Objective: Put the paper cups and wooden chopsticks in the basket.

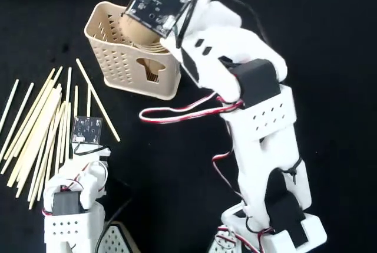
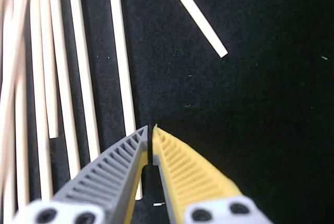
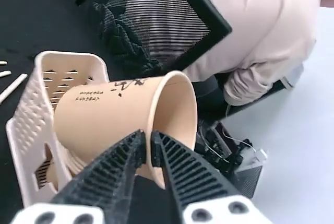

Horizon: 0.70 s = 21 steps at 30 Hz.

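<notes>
A: How far along are we?

B: Partway, we judge. The paper cup (image 3: pixel 115 114) we carry hangs tipped on its side above the basket (image 1: pixel 118 58), upper left of the high view. Its base points towards the nested cups (image 3: pixel 78 164) already inside.

A: And our grip?

B: Our right gripper (image 3: pixel 151 138) pinches the rim, with the cup wall between the jaws. The cup looks tan, smooth and undented, with small print.

A: What's left?

B: The chopsticks (image 1: pixel 41 129), pale sticks scattered on the black table (image 1: pixel 324 40) at the left. Our left gripper (image 2: pixel 151 130) hovers by them, jaws pressed together on nothing.
</notes>
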{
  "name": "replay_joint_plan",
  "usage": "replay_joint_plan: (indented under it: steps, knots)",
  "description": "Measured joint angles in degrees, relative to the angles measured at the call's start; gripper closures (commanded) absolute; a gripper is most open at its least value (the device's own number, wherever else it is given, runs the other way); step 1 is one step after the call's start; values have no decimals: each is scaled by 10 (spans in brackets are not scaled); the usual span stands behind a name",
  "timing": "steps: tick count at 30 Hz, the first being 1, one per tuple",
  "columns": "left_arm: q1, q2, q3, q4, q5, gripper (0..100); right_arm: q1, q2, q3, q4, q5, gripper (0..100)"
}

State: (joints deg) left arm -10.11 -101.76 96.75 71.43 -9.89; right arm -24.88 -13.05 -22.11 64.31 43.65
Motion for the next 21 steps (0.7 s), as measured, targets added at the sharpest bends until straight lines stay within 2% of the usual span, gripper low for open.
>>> replay_joint_plan:
  steps: [14, 21]
  knots:
    - [0, 0, 0, 0, 0, 970, 17, 6, 10, -19, 15, 986]
    - [0, 0, 0, 0, 0, 970, 24, 9, 61, -72, 16, 986]
